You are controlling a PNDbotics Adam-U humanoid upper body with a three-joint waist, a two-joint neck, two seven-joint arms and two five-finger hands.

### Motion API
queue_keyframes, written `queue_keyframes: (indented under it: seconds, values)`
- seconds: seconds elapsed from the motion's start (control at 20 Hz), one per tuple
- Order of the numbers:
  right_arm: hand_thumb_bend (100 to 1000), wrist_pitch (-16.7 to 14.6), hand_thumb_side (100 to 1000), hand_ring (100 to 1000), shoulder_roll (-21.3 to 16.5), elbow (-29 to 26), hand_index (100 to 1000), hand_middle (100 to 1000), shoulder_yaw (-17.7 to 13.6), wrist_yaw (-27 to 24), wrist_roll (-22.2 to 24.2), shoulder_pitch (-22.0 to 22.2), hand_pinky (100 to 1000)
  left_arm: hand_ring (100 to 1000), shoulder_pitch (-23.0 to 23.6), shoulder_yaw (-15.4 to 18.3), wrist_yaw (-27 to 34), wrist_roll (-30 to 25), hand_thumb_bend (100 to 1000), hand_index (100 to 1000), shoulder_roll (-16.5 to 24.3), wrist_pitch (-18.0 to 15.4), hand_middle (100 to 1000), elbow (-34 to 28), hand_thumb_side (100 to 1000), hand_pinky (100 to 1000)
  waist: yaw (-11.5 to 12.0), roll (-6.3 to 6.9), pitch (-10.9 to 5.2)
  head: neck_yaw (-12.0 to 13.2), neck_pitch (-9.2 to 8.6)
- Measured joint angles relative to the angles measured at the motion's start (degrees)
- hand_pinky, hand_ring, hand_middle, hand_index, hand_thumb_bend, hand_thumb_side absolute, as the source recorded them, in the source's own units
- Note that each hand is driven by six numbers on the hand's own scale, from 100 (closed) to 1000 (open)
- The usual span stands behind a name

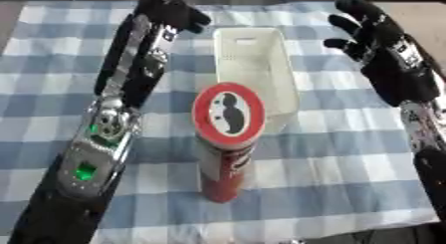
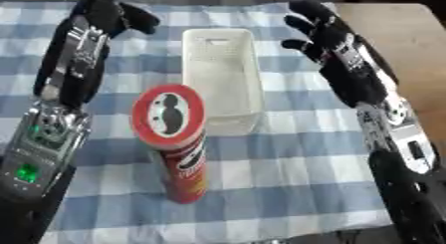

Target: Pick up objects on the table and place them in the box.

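A tall red crisp can (image 1: 228, 153) with a red-and-white lid stands upright near the table's front, just in front of the white plastic box (image 1: 254, 63). The box lies lengthwise at the middle and looks empty. My left hand (image 1: 172, 11) hovers at the far left of the box, fingers curled and holding nothing. My right hand (image 2: 318, 31) hangs to the right of the box with its fingers spread. Neither hand touches the can or the box.
A blue-and-white checked cloth (image 1: 331, 173) covers the table. Bare wooden tabletop (image 2: 400, 34) shows beyond the cloth's right edge. My left forearm (image 1: 104, 133) stretches along the left side of the cloth.
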Motion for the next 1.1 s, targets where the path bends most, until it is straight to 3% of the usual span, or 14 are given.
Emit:
queue_keyframes:
  seconds: [0.15,0.2,0.45,0.9,1.05,1.1]
  values:
    - [100,0.54,714,1000,-0.96,1.21,1000,1000,0.22,1.26,0.44,-0.64,893,646,0.00,-0.02,0.00,-0.01,112,927,0.02,0.01,797,0.00,1000,602,-0.01,-0.20,-0.08,0.00,0.00]
    - [100,0.66,715,1000,-1.34,1.68,1000,1000,0.43,1.82,0.40,-0.88,802,646,0.01,-0.03,0.00,-0.02,116,927,0.03,0.02,798,0.00,1000,602,-0.01,-0.21,-0.10,-0.01,0.00]
    - [100,1.65,761,980,-2.78,3.49,1000,1000,1.63,4.24,-0.71,-1.71,765,647,0.04,-0.13,0.00,-0.17,131,927,0.08,0.16,798,0.00,1000,603,-0.02,-0.68,-0.12,-0.01,0.00]
    - [100,6.96,789,931,-2.67,3.92,1000,1000,4.80,11.05,-13.14,-2.75,760,648,0.05,-0.15,0.03,-0.35,141,927,0.54,0.35,800,0.00,1000,604,0.20,-1.36,-0.52,-0.01,0.00]
    - [100,7.45,798,912,-2.38,3.38,1000,1000,5.91,11.83,-14.76,-3.86,736,648,0.05,-0.15,0.06,-0.47,141,927,0.59,0.49,800,0.00,1000,604,0.32,-1.73,-0.85,-0.01,0.00]
    - [100,7.45,846,886,-2.38,3.24,1000,987,6.24,11.83,-14.80,-4.38,701,649,0.05,-0.15,0.08,-0.48,140,927,0.72,0.51,800,0.00,1000,604,0.31,-1.83,-0.87,-0.01,0.00]
